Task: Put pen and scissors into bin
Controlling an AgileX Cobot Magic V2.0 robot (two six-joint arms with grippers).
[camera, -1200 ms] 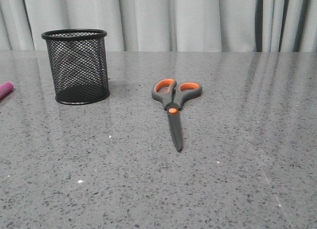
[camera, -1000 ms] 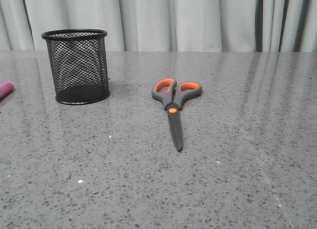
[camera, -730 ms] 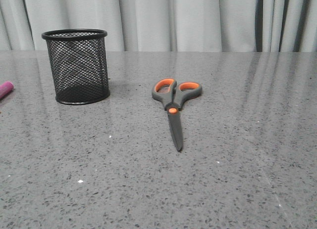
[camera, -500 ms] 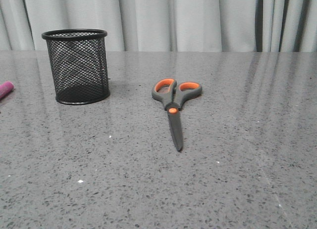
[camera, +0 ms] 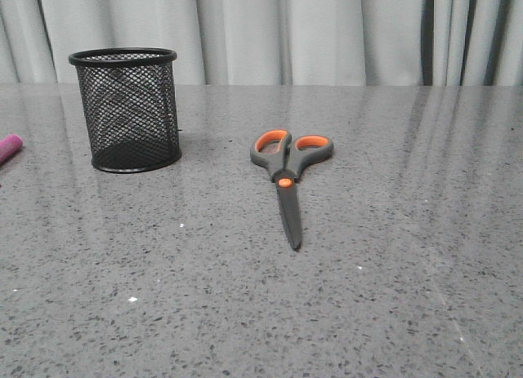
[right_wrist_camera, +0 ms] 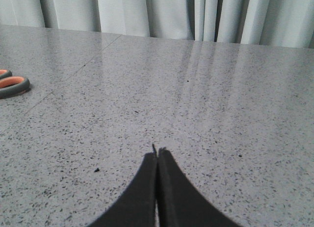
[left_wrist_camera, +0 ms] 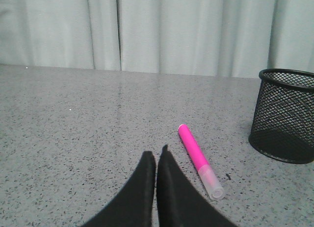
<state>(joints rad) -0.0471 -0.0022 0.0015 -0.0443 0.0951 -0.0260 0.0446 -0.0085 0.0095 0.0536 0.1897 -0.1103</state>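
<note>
Grey table (camera: 409, 272) holds scissors (camera: 287, 178), pen (left_wrist_camera: 198, 160), bin (camera: 128, 108)

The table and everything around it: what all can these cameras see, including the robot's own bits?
Black wire-mesh cylindrical pen cup: one, black, upright on the table's left side, nothing visible inside.
Grey-handled scissors with orange finger loops: one, grey and orange, flat near the table's middle, blades closed and pointing toward the robot.
Bright pink marker pen with clear cap: one, pink, lying flat left of the cup, apart from it.
Grey speckled stone table: one, grey, under everything.
Pale grey curtain: one, behind the table.
Left gripper: one, black, jaws together, near the pen.
Right gripper: one, black, jaws together, over bare table.
</note>
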